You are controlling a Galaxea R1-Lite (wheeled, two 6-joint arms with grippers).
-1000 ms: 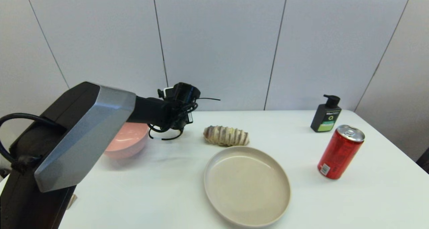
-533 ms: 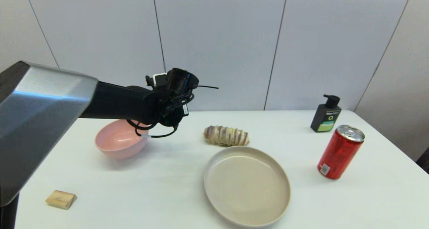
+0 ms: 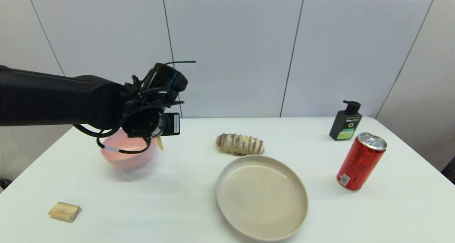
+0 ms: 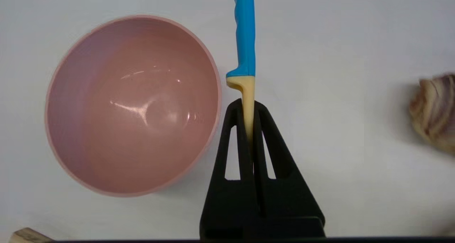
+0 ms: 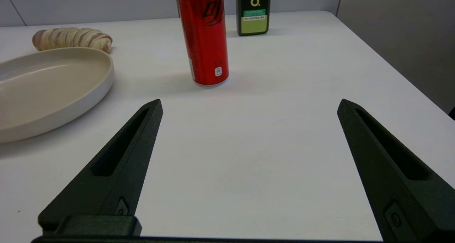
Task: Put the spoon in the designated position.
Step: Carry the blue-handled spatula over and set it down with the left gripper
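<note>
Left gripper [image 4: 249, 106] holds the spoon [image 4: 246, 54] in the air just beside the pink bowl [image 4: 131, 104].

Its fingers [image 4: 233, 143] are pressed almost together on the spoon's yellow neck, and the blue handle sticks straight out past the fingertips, clear of the bowl's rim and over bare table [image 4: 337, 40]. In the head view only a sliver of yellow shows under the wrist, at the bowl's right edge. The bread roll [image 3: 240, 144] lies to the right of the bowl, the plate [image 3: 262, 196] nearer the robot than the roll, the wooden block [image 3: 64, 211] well in front of the bowl. The right gripper [image 5: 249, 106] sits low over the table near the can [image 5: 203, 33], fingers spread wide, holding nothing.
</note>
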